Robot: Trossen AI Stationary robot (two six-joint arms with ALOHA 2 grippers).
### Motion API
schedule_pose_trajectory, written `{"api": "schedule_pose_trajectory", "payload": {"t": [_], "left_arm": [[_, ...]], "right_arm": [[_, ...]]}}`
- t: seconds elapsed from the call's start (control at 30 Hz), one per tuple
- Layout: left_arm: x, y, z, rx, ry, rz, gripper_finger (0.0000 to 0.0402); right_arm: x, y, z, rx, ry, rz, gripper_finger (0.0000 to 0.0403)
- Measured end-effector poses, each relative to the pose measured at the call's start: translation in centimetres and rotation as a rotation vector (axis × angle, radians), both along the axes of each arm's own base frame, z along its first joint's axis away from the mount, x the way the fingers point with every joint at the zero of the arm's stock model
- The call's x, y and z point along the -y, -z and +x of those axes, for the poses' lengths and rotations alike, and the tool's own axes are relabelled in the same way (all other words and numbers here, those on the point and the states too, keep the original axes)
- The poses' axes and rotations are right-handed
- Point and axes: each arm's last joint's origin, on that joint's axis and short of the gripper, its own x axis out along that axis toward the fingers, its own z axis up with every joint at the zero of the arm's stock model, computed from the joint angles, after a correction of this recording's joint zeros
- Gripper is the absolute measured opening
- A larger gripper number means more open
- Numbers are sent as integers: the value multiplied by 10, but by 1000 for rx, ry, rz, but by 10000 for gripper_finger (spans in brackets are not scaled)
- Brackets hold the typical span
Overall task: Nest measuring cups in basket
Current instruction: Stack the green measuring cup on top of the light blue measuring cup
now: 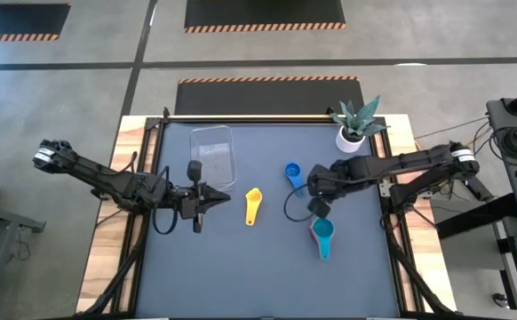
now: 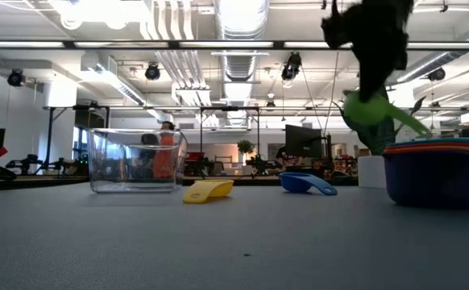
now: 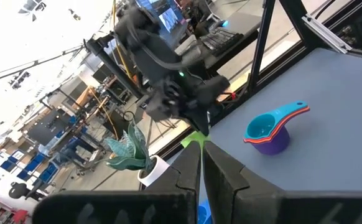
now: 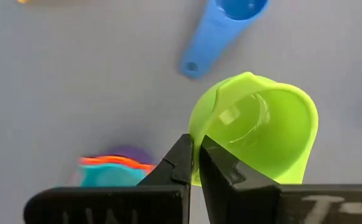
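My right gripper hangs above the table, shut on a green measuring cup, which the low view shows in the air. Below it the blue cup lies on the mat. A nested stack of teal, orange and purple cups stands nearer the front edge. The yellow cup lies mid-table. The clear basket stands at the far left of the mat. My left gripper hovers shut and level beside the basket's near end, holding nothing. My right gripper pinches the green cup's wall at its rim, one finger seemingly outside the bowl and one inside it. The fingers come from above, slanting steeply down. The cup hangs clear of the table, tilted, its handle sticking out sideways.
A white pot with a plant stands at the far right corner of the mat. The dark mat lies bare along the near edge and between the yellow cup and the stack. Wooden borders run along both sides of the table.
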Motion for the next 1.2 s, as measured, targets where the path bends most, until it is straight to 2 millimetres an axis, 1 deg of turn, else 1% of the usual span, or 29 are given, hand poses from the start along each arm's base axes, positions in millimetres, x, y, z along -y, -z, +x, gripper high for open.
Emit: {"api": "schedule_pose_trajectory", "payload": {"t": [0.1, 0.23, 0.33, 0.57, 0.7, 0.87, 0.97, 1.2], "left_arm": [[0, 0, 0, 0, 0, 0, 0], [0, 0, 0, -1, 0, 0, 0], [0, 0, 0, -1, 0, 0, 0], [0, 0, 0, -1, 0, 0, 0], [0, 0, 0, -1, 0, 0, 0], [0, 0, 0, -2, 0, 1, 0], [0, 0, 0, -2, 0, 1, 0], [0, 0, 0, -1, 0, 4, 0]], "right_arm": [[-7, -15, 11, 46, 62, 83, 9], [-19, -26, 26, 61, 112, 162, 9], [-30, -29, 36, 24, 164, 230, 9], [-56, -33, 53, -43, 351, 434, 9], [-71, -25, 57, -101, 464, 470, 9], [-86, -7, 54, -233, 601, 418, 9], [-90, 1, 55, -278, 664, 389, 11], [-91, 13, 61, -302, 684, 352, 12]]}}
